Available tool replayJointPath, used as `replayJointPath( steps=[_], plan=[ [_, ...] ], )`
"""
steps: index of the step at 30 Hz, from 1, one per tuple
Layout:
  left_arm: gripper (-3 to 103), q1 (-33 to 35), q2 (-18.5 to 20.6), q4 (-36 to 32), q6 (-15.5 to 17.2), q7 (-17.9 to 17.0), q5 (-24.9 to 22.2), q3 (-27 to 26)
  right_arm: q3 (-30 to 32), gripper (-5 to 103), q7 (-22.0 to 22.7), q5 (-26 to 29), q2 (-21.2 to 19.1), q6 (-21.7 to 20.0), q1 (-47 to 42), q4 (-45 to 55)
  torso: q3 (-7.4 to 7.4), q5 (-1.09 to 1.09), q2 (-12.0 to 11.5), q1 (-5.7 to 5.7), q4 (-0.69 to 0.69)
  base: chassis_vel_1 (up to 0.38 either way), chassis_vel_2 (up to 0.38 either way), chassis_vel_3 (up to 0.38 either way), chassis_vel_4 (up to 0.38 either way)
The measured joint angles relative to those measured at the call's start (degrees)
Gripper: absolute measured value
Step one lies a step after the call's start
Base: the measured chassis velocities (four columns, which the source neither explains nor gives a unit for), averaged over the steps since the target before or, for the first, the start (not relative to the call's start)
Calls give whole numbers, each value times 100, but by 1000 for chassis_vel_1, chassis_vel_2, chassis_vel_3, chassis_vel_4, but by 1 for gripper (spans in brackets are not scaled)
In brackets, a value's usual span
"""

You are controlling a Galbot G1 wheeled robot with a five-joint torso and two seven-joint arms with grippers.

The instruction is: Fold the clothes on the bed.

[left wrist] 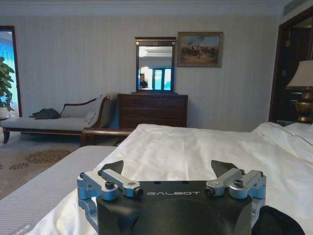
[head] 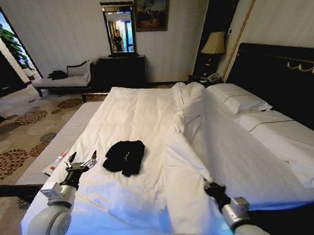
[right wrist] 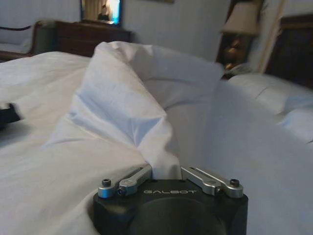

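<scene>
Fingers of the left gripper (head: 82,160) are spread wide with nothing between them; it hangs over the near left part of the bed (head: 141,113), just left of the T-shirt (head: 124,156) and not touching it. In the left wrist view the same fingers (left wrist: 113,167) stand well apart above the white duvet (left wrist: 195,152), and "GALBOT" reads in pale letters on the black body. A dark edge of the T-shirt (left wrist: 276,223) shows beside the gripper there.

The right gripper (head: 214,187) sits at the near end of a raised duvet fold (head: 185,108). In the right wrist view its links are drawn in close and the cloth (right wrist: 161,164) runs down between them, so it is pinching the duvet; "GALBOT" is printed on this body too.

The black T-shirt lies flat on the duvet, left of the fold. No lettering on it can be read. A flat white packet with red marking (head: 56,163) lies on the bed's left edge, near the left gripper.
</scene>
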Motion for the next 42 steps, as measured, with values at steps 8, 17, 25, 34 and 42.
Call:
replayJointPath(
  steps=[8,17,25,34,42],
  plan=[
    [100,49,-117,45,-59,29,7,-26,690,1,-5,544,302,183,72,-195,0,1,0,0,1,0,0,0,0],
    [100,102,-122,84,-90,39,-16,-96,1814,1,8,720,1002,796,302,-997,0,2,0,0,0,0,0,0,0],
    [100,0,-92,129,-65,7,8,-22,3023,1,119,727,925,1575,567,-2322,0,1,0,0,-2,0,0,0,0],
    [100,-14,-101,145,-45,-12,29,-5,3286,1,251,788,822,1994,806,-3324,0,0,0,0,-1,0,0,0,0],
    [100,62,-88,142,-45,-12,29,-43,3448,1,264,1064,601,2318,1056,-4198,0,2,0,0,2,0,0,0,0]
  ],
)
